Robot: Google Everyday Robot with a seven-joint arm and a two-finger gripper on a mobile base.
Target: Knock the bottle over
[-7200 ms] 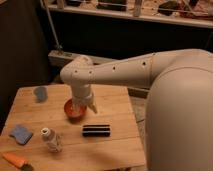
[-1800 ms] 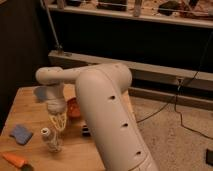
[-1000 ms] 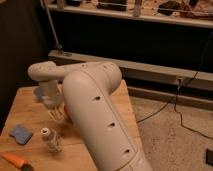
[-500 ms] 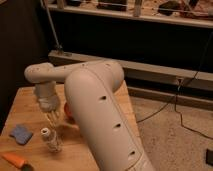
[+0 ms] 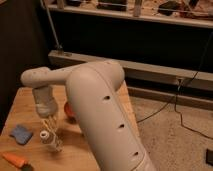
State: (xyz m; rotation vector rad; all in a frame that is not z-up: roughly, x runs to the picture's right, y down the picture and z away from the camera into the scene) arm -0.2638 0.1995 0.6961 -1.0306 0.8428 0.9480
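Orange carrot-shaped piece point(image 5: 15, 160) at the near-left edge of the wooden worktop point(image 5: 17, 110); flat blue cloth pad point(image 5: 21, 134) just behind it. Small clear plastic bottle with white cap point(image 5: 50, 141) is starting to tilt, front-left. Claw point(image 5: 50, 123) is just behind the cap; closed. Red bowl point(image 5: 70, 111) partly hidden by the white arm point(image 5: 95, 100).

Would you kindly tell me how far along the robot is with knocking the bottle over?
Done: the approach looks finished, as the tool is at the back of the bottle's upper part near the front left of the table. In hand: pushing the bottle, whose top has begun to tip forward. Left: the rest of the knock, since the bottle is only starting to tilt beside the blue sponge.
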